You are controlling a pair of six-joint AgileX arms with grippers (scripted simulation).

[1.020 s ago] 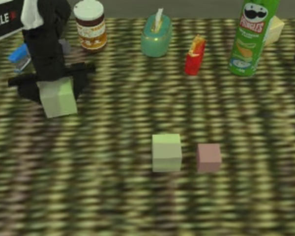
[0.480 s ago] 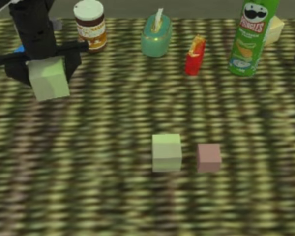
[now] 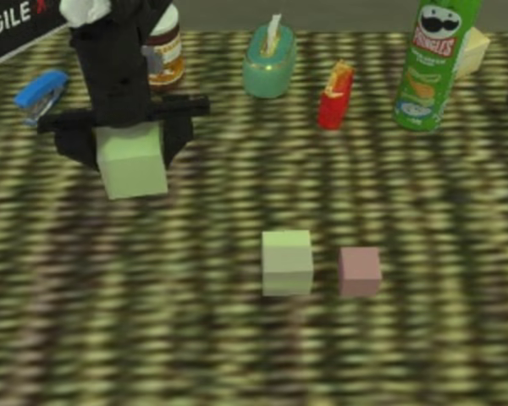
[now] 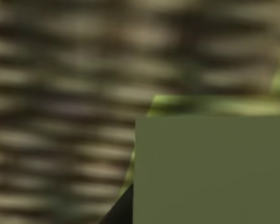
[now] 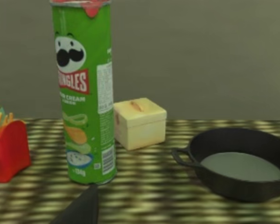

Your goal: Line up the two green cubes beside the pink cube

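Observation:
My left gripper (image 3: 131, 139) is shut on the larger green cube (image 3: 133, 162), holding it above the table at the back left. That cube fills the near part of the left wrist view (image 4: 210, 168), with one dark finger (image 4: 119, 211) beside it. The second green cube (image 3: 287, 262) rests on the table near the middle. The small pink cube (image 3: 360, 271) sits just right of it, a narrow gap between them. My right gripper (image 5: 81, 212) is parked off the top view's right side, near the Pringles can.
Along the back stand a blue stapler (image 3: 41, 93), a brown jar (image 3: 162, 52) partly behind my left arm, a teal tissue holder (image 3: 269, 61), a red fries box (image 3: 335, 95), a Pringles can (image 3: 432, 63) and a cream box (image 3: 472, 49). A black pan (image 5: 240, 163) lies far right.
My left gripper, still shut on the larger green cube, swung back-left and has now come right and a little forward. The blue stapler is uncovered. The other cubes have not moved.

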